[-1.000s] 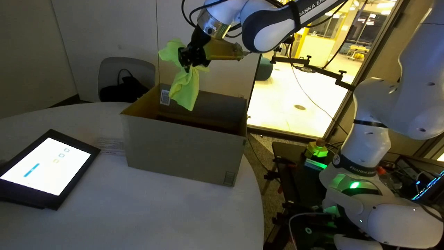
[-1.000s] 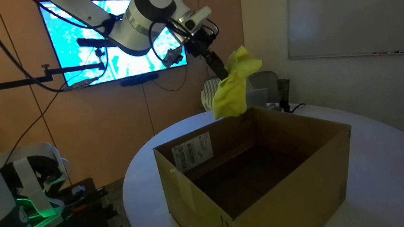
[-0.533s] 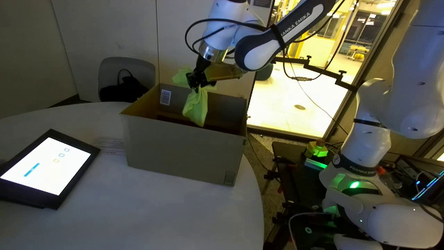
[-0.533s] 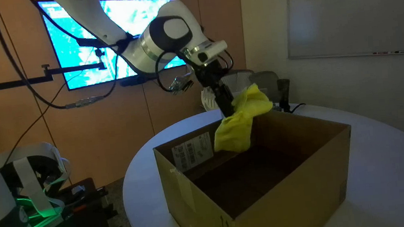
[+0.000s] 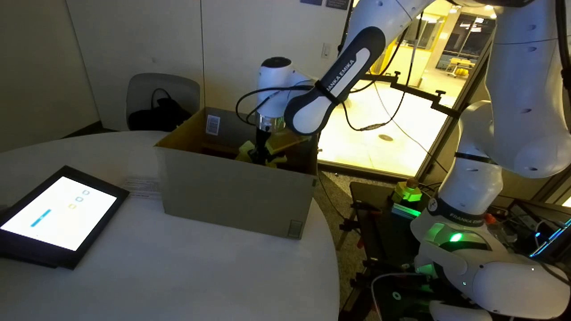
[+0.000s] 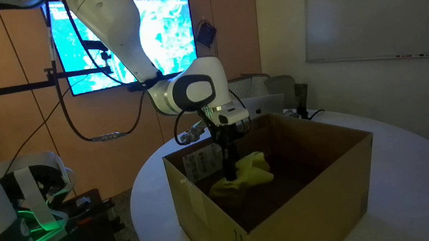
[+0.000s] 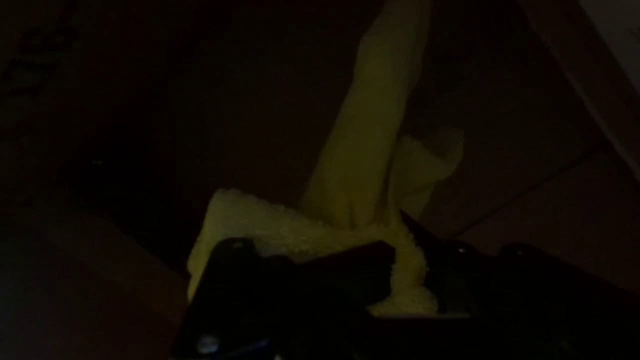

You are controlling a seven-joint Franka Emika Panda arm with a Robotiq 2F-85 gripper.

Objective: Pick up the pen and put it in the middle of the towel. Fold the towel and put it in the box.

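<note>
The yellow-green towel (image 6: pixel 254 169) is bunched up inside the brown cardboard box (image 6: pixel 313 201), near the wall with the white label (image 6: pixel 197 165). My gripper (image 6: pixel 230 174) points straight down inside the box, below the rim, and is shut on the towel. In an exterior view the box (image 5: pixel 236 196) hides the lower part of the gripper (image 5: pixel 261 158) and most of the towel (image 5: pixel 244 151). The dark wrist view shows the towel (image 7: pixel 365 150) pinched between the fingers (image 7: pixel 398 230), with loose folds spreading ahead. The pen is out of view or hidden.
The box stands on a round white table (image 5: pixel 178 276). A black-framed tablet (image 5: pixel 58 214) lies on the table beside it. A laptop (image 6: pixel 264 104) and a dark upright object (image 6: pixel 301 100) stand behind the box. A chair (image 5: pixel 163 84) holds a black bag.
My gripper has come down from above the box to inside it, turning more upright and carrying the towel. The towel has sunk below the rim. The box has not moved.
</note>
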